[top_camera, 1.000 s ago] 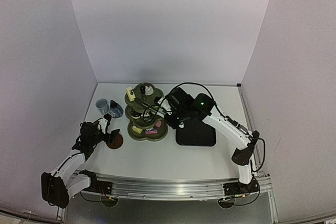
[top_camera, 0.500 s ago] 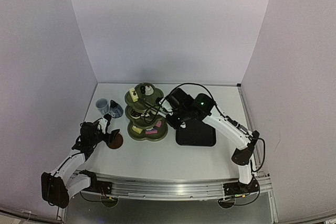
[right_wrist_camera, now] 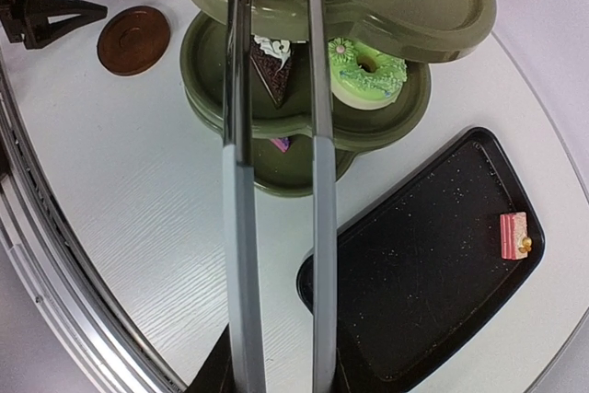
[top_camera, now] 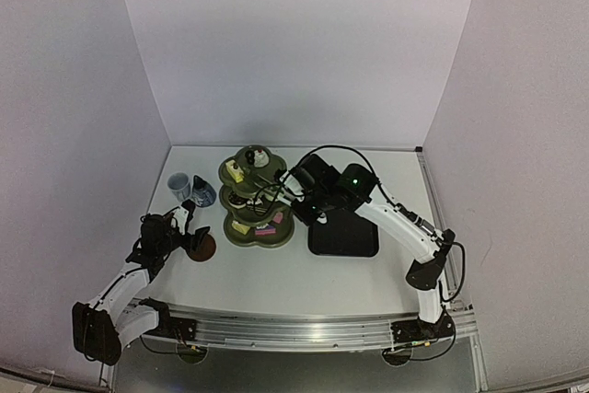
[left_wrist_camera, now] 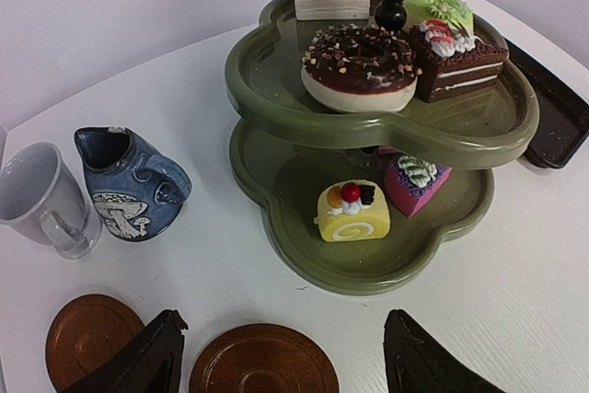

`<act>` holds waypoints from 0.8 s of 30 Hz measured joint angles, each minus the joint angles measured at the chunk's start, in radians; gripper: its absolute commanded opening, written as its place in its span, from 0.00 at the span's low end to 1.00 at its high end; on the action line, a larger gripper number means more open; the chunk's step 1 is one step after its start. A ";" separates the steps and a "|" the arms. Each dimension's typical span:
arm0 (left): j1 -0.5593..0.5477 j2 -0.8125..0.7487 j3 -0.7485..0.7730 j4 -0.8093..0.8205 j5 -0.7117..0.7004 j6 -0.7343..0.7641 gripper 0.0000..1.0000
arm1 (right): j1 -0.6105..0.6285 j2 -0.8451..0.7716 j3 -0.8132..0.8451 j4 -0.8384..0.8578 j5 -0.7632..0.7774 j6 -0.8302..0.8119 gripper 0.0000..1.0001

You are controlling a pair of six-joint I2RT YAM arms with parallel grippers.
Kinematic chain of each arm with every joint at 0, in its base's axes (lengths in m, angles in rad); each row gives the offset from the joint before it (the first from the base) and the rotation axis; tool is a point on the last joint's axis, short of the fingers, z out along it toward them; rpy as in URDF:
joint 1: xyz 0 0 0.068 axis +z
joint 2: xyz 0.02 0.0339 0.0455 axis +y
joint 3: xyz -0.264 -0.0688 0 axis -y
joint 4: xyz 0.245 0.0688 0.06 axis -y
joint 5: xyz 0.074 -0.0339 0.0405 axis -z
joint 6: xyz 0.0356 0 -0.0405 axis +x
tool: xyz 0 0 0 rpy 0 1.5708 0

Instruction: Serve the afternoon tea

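The tongs [right_wrist_camera: 236, 227] spring a touch wider: the right gripper [top_camera: 296, 192], clasping them, eases its squeeze. That looks like a drop-off. The chocolate slice [right_wrist_camera: 270, 66] sits on the stand's [right_wrist_camera: 405, 106] middle tier, beside the green doughnut [right_wrist_camera: 366, 71]. One pink cake [right_wrist_camera: 515, 234] waits in a corner of the tray [right_wrist_camera: 414, 255]. The left gripper [left_wrist_camera: 285, 356] hangs agape over a saucer [left_wrist_camera: 248, 370].

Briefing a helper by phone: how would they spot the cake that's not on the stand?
Find the black tray beside the olive-green tiered stand. In one corner lies a small pink slab cake with an orange dot on top, the only cake on the tray; the others sit on the stand.
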 measured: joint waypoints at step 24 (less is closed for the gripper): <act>0.000 0.000 -0.002 0.008 0.000 0.005 0.75 | -0.003 -0.197 -0.094 0.000 0.015 0.082 0.23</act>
